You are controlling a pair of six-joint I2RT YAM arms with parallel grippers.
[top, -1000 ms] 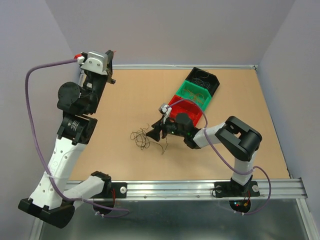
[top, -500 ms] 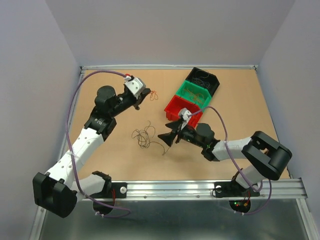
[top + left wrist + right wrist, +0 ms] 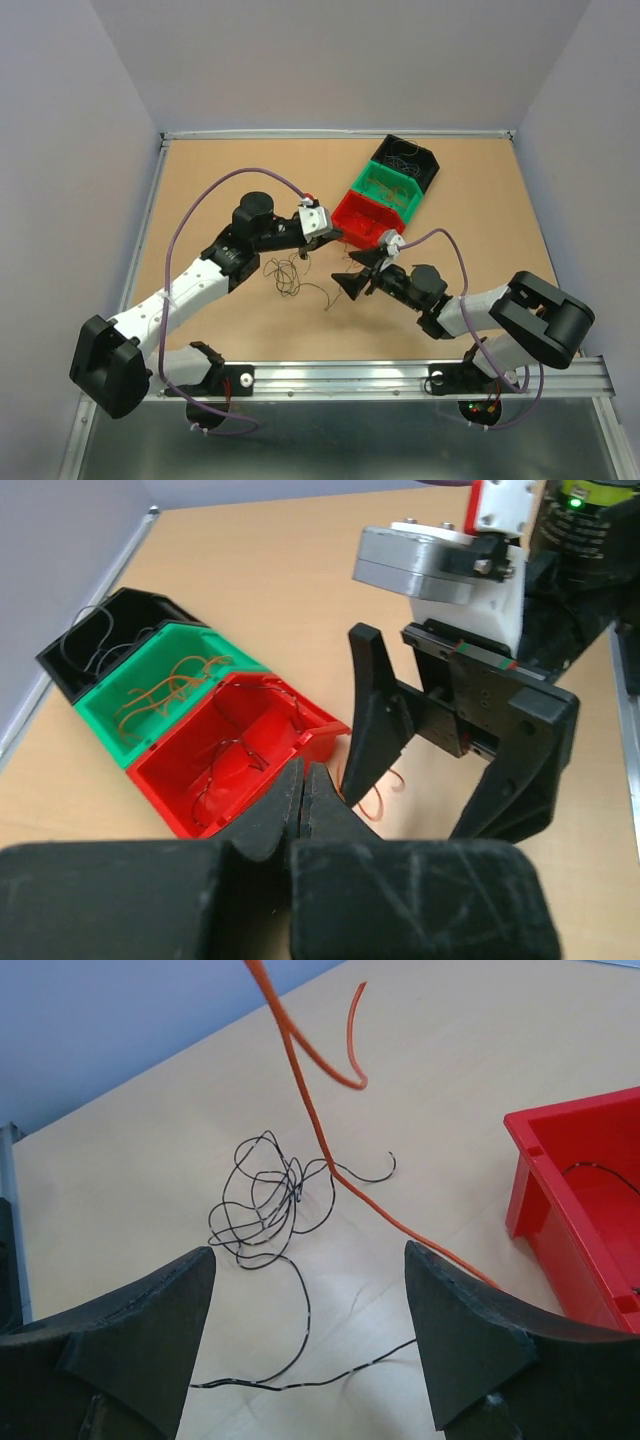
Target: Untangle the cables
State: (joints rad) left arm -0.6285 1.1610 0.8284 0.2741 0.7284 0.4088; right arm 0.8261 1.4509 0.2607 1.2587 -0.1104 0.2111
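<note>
Where bins (image 3: 105,725) abut, thin cables (image 3: 165,690) inside each

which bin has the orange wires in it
The green bin, the middle of the three: orange wires lie inside. The red bin and black bin hold none that colour.

Overhead view; close wrist views, both with red bin (image 3: 562,1222)

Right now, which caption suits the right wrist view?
Open right gripper facing a dark wire tangle, orange wire crossing, red bin at right.
</note>
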